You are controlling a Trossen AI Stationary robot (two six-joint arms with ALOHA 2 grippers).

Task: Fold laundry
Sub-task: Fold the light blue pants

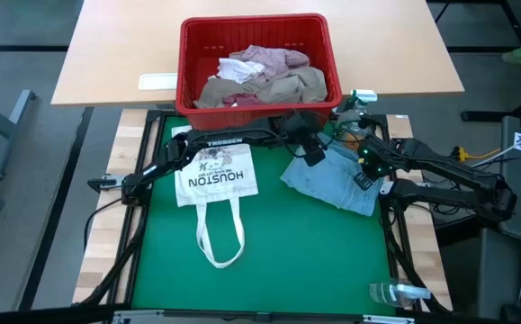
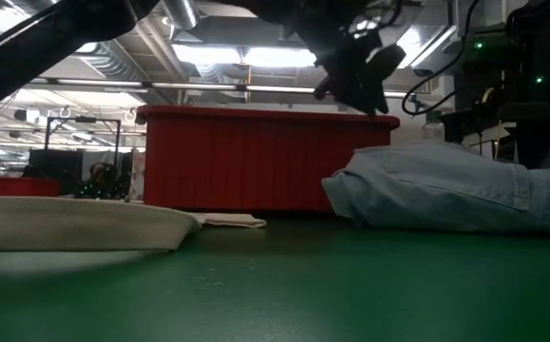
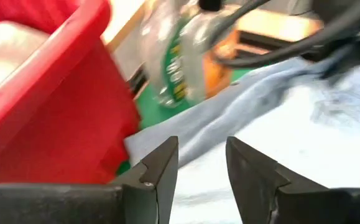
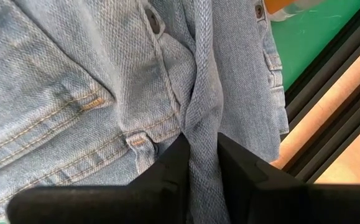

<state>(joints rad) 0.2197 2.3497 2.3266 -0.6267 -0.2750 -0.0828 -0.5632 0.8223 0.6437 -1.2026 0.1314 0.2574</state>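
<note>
Light blue denim jeans [image 1: 332, 180] [image 2: 445, 190] lie crumpled on the green mat, right of centre. My left gripper [image 1: 312, 153] [image 3: 201, 162] hangs open above their far-left corner, close to the red basket; in the low view my left gripper [image 2: 355, 90] is clear of the denim. My right gripper [image 1: 365, 175] [image 4: 199, 155] is down on the jeans [image 4: 74, 93] and shut on them. Tan cloth [image 1: 296, 85] and pinkish garments [image 1: 269, 58] lie heaped in the basket. My right gripper pinches a raised fold of denim [image 4: 198, 118] between its two fingers, near a belt loop and seam of the jeans. It comes from above, pointing down, with the fold running between the fingers. The rest of the jeans lies slack on the mat.
The red basket [image 1: 184, 63] [image 2: 256, 157] [image 3: 55, 93] stands at the mat's far edge. A white tote bag [image 1: 217, 175] [image 2: 66, 223] lies flat on the left. One spray bottle [image 1: 359, 97] [image 3: 173, 62] stands beside the basket, and another bottle [image 1: 399, 292] lies at the near right corner.
</note>
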